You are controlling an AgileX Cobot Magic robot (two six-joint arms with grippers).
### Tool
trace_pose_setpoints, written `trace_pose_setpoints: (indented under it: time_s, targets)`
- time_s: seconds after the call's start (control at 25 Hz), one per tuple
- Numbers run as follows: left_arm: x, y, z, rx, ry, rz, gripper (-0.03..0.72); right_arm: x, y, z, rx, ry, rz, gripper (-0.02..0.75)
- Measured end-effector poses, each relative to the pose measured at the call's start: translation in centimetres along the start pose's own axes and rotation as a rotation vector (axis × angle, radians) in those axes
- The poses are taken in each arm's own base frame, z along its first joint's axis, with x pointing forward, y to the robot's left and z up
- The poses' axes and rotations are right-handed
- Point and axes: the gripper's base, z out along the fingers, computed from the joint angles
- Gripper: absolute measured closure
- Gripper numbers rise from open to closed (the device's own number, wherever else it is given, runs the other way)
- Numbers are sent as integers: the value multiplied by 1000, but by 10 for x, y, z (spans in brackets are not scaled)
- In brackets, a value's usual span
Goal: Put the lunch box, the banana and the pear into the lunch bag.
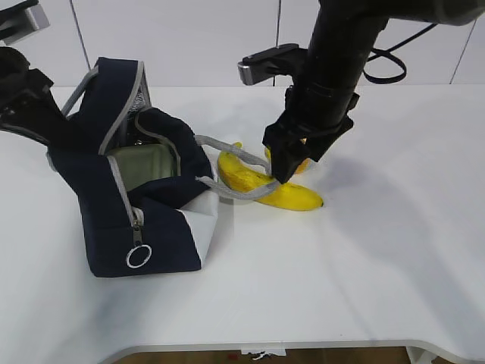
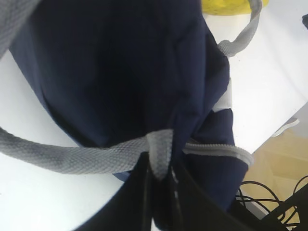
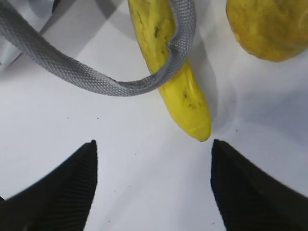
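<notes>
The navy lunch bag (image 1: 151,220) lies open on the left of the table. The lunch box's sage-green lid (image 1: 144,167) shows inside it. My left gripper (image 1: 45,121) is at the bag's left side, shut on a grey strap handle (image 2: 159,154) against the bag's navy side (image 2: 120,72). The banana (image 1: 265,186) lies right of the bag, with the other grey strap (image 1: 227,189) draped over it. My right gripper (image 1: 292,163) hovers open over the banana (image 3: 168,62), fingertips (image 3: 72,183) wide apart above bare table by its tip. The pear (image 3: 269,29) sits just beyond the banana, mostly hidden in the exterior view.
The white table (image 1: 364,250) stretches to the right and front of the fruit, with its front edge near the bottom. A white wall stands behind the table. The bag's ring pull (image 1: 139,256) hangs at its near end.
</notes>
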Motion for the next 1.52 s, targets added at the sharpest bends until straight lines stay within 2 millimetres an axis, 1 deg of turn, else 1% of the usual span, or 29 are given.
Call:
trace_pose_setpoints:
  time_s: [0.24, 0.6, 0.8, 0.96, 1.04, 1.16, 1.28, 1.4, 1.52]
  targets:
    - [0, 0, 0, 0, 0, 0, 683, 1, -3, 4, 22, 17, -78, 176]
    - [0, 0, 0, -1, 1, 1, 683, 1, -12, 34, 66, 101, -157, 176]
    - [0, 0, 0, -1, 1, 1, 683, -5, -15, 41, 80, 61, -189, 176]
    - [0, 0, 0, -1, 1, 1, 683, -8, -16, 43, 93, 28, -197, 176]
    - [0, 0, 0, -1, 1, 1, 683, -8, -16, 49, 89, 36, -198, 176]
    - [0, 0, 0, -1, 1, 1, 683, -8, -18, 64, 77, 68, -197, 176]
    - [0, 0, 0, 0, 3, 1, 683, -7, -19, 75, 70, 87, -196, 176]
    - [0, 0, 0, 0, 3, 1, 683, -7, -19, 81, 68, 92, -196, 176]
    - [0, 0, 0, 0, 3, 1, 683, -9, -18, 83, 54, 76, -186, 180]
